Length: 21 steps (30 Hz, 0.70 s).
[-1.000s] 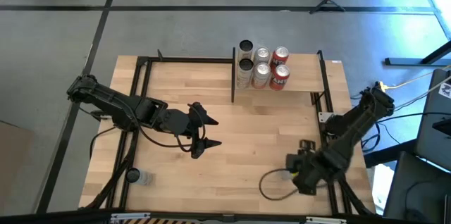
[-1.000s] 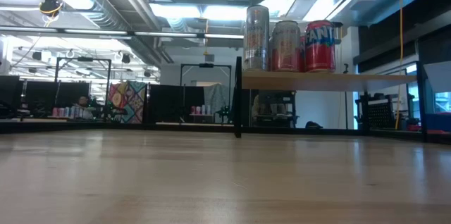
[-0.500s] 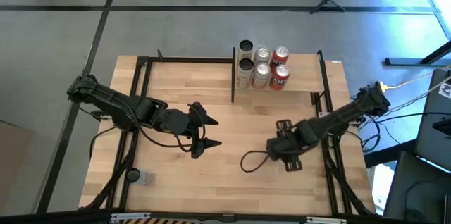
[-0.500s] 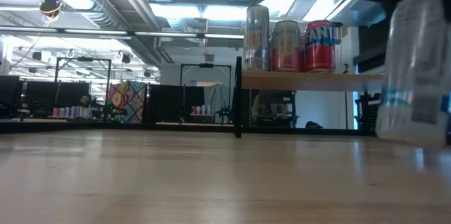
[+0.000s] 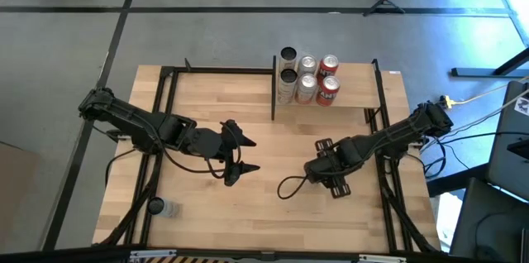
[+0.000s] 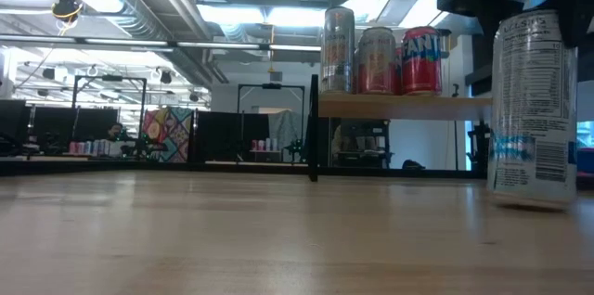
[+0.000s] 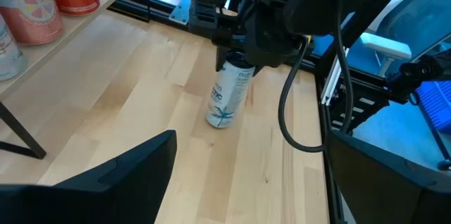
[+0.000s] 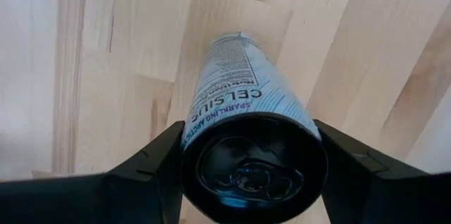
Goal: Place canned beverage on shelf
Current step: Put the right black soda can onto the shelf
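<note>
The canned beverage point(image 6: 534, 109), a tall white can with blue print, stands upright at the table's right middle, and my right gripper point(image 8: 254, 164) is shut on it. The left wrist view shows the can point(image 7: 229, 94) below that gripper. The shelf point(image 6: 408, 105) is a raised light-wood board at the table's far side, between black posts, and carries several cans point(image 5: 307, 77). My left gripper point(image 5: 250, 155) hovers open over the table's left middle, holding nothing. My right gripper pinches the can's upper wall just under the rim point(image 8: 194, 132) between its two fingers, one on each side. The fingers come from above and point down. The can hangs upright with its bottom point(image 6: 531, 202) at table height; whether it touches the wood I cannot tell.
A black cable loop point(image 5: 289, 187) hangs from the right arm over the table. A small grey thing point(image 5: 159, 208) lies at the near left by the black frame rail. Bare wood lies between the can and the shelf's post point(image 5: 274, 89).
My right gripper has carried the can from the table's near right corner toward the middle, turning about its own axis as it went and sinking a little. The can stays upright in the hold and has come into the low view.
</note>
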{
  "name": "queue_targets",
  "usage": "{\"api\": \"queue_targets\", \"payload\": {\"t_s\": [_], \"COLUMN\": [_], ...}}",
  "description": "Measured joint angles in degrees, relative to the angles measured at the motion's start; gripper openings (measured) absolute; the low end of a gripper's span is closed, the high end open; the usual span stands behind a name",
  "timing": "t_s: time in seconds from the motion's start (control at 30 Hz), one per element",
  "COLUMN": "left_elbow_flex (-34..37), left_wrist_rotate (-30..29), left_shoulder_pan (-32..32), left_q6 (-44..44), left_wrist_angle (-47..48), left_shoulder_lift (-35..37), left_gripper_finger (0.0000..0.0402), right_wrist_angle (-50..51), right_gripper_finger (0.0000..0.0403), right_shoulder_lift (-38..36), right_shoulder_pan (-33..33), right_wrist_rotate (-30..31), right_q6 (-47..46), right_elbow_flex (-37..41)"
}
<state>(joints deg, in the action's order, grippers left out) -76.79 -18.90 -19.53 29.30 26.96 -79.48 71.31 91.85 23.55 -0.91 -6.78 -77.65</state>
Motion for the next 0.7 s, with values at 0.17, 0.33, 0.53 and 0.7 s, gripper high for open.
{"api": "queue_targets", "payload": {"t_s": [0.17, 0.33, 0.53, 0.7], "left_elbow_flex": [0.0, 0.0, 0.0, 0.0], "left_wrist_rotate": [0.0, 0.0, 0.0, 0.0], "left_shoulder_pan": [0.0, 0.0, 0.0, 0.0], "left_q6": [0.0, 0.0, 0.0, 0.0], "left_wrist_angle": [0.0, 0.0, 0.0, 0.0], "left_shoulder_lift": [0.0, 0.0, 0.0, 0.0], "left_gripper_finger": [0.0350, 0.0351, 0.0351, 0.0351], "right_wrist_angle": [-0.6, -1.5, -0.4, 1.9], "right_gripper_finger": [0.0234, 0.0262, 0.0288, 0.0298], "right_shoulder_lift": [0.0, 0.2, 0.3, 0.3], "right_shoulder_pan": [0.0, 0.0, 0.0, 0.0], "right_wrist_rotate": [0.0, -0.1, -0.2, -0.2], "right_q6": [-0.1, -0.3, -0.7, -0.9], "right_elbow_flex": [0.1, 0.1, -0.3, -3.0]}}
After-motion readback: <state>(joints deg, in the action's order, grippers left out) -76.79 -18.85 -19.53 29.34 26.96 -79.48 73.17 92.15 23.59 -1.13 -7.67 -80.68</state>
